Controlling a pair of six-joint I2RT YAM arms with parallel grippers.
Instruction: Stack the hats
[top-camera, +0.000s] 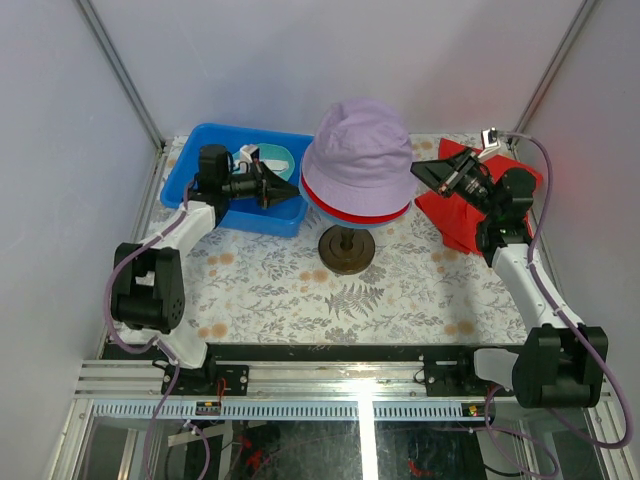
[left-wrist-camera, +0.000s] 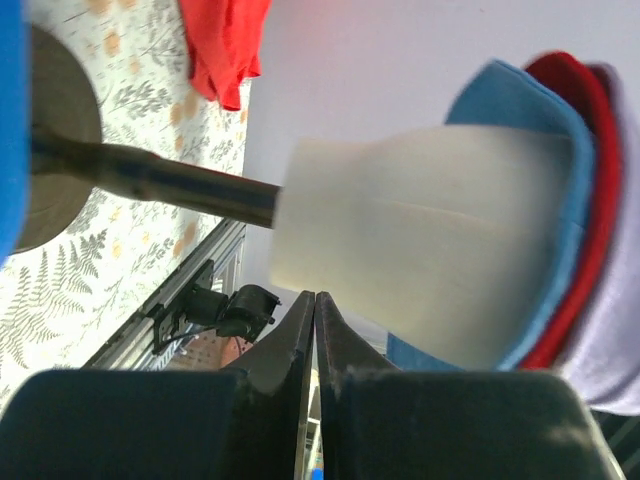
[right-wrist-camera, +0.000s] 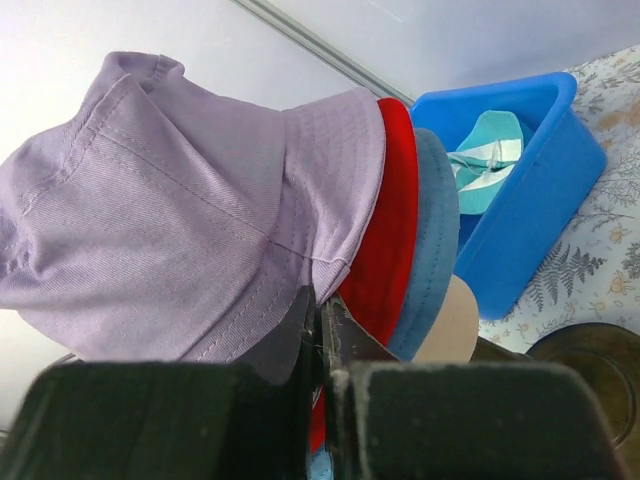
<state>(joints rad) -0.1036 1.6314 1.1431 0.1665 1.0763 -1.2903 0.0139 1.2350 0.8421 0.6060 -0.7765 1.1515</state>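
Lilac hat (top-camera: 358, 150), red hat (top-camera: 340, 212) and blue hat (right-wrist-camera: 432, 240) sit stacked at the worktop's far middle. The teal hat (top-camera: 276, 158) lies in the bin (top-camera: 195, 150) at the far-left corner, just beyond the left hand (top-camera: 268, 186), the nearer one. Both it and the right hand (top-camera: 420, 170) are closed; the left is empty, the right grips the stacked hats.

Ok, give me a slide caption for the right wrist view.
Shut right tool faces lilac hat stacked over red hat and blue hat; teal hat in blue bin.
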